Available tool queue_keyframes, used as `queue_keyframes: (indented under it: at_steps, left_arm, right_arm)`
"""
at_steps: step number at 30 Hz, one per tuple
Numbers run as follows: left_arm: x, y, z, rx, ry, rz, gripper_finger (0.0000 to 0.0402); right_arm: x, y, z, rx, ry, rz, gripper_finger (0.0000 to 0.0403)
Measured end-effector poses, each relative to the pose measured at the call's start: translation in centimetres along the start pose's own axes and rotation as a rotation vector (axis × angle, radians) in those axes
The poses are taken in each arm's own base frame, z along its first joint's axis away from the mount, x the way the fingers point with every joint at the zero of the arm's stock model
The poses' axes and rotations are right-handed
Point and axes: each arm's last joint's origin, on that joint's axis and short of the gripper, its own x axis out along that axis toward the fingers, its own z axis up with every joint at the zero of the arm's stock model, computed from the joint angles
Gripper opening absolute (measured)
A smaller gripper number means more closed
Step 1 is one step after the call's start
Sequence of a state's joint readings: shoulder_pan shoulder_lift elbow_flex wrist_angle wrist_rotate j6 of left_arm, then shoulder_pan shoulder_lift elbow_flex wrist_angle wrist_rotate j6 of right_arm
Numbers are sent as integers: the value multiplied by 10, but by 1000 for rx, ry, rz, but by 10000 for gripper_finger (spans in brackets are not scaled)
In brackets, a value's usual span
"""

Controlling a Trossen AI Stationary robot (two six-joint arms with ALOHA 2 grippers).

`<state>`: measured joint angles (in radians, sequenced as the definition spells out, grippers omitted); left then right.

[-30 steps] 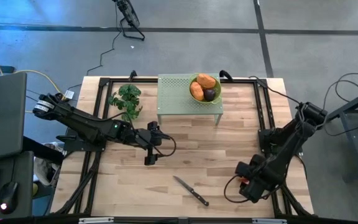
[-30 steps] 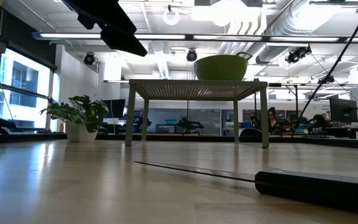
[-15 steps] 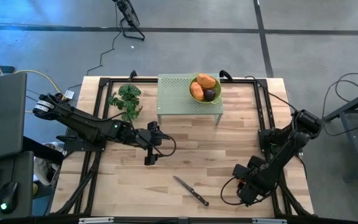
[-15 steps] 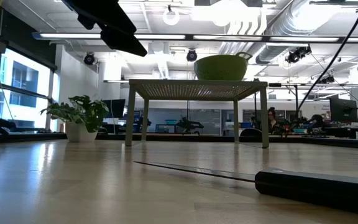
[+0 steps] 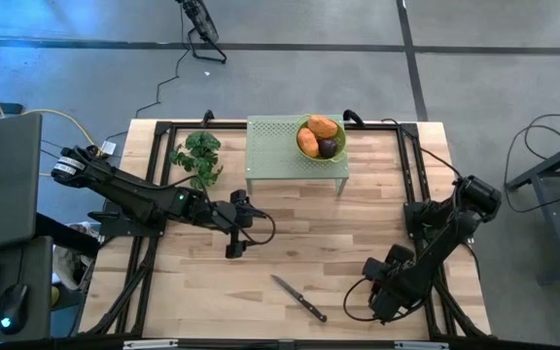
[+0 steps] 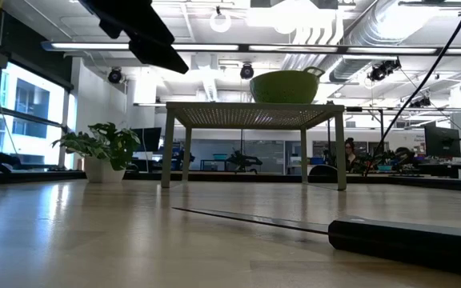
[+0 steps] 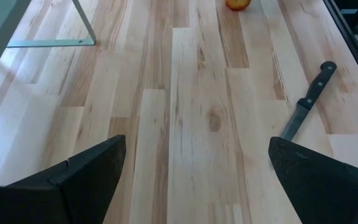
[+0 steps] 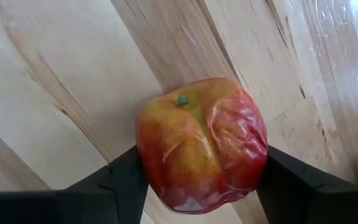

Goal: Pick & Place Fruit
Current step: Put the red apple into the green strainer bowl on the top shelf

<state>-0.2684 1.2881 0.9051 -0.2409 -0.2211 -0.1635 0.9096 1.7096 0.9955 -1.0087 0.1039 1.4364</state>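
The wooden table [image 5: 290, 243] carries a green perforated stand [image 5: 275, 146] at its far edge, with a green bowl [image 5: 321, 137] on top holding two orange oblong fruits [image 5: 315, 134] and a dark purple round fruit [image 5: 328, 148]. A green leafy bunch [image 5: 198, 156] lies beside the stand, and a black-handled knife [image 5: 298, 297] lies near the front edge.

The left arm waits over the table's left-centre, its left gripper [image 5: 233, 233] spread fully and holding nothing.

The right arm is folded low at the front right corner, elbow raised, wrist pitched down toward the tabletop. The right gripper [image 8: 201, 177] brackets the red apple [image 8: 201, 144], which rests on the wood. In the right wrist view both fingers [image 8: 120, 183] meet the apple's flanks; whether the hold is already firm cannot be told.

Step in hand: grasping the apple. Recommended procedure:
1. Keep the fingers level on the apple's widest girth, so it cannot squirt out.
2. Close until both sides bear evenly.
3. Lift straight up before carrying toward the bowl.
4. Clear the stand's edge and the fruit already in the bowl.
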Motion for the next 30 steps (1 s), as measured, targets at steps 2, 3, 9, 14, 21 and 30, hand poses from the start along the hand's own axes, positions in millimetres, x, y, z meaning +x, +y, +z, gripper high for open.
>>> queue_keyframes:
  at_steps: [2, 3, 9, 14, 21, 30]
  left_arm:
    - [0, 0, 0, 1, 5, 0, 388]
    - [0, 0, -1, 2, 8, -1, 388]
    - [0, 0, -3, -4, 31, 2, 388]
    - [0, 1, -5, -13, 55, 6, 388]
    - [0, 1, -5, -13, 53, 6, 388]
    - [0, 1, -5, -13, 55, 6, 388]
  right_arm:
    - [0, 1, 0, 1, 1, 6, 233]
    - [0, 1, 0, 1, -1, 12, 233]
    - [-10, 5, 3, -1, -67, 121, 234]
    - [-26, 5, 14, 1, -194, 245, 234]
    - [-51, 0, 41, -15, -394, 395, 237]
    - [-74, -8, 88, -87, -630, 495, 238]
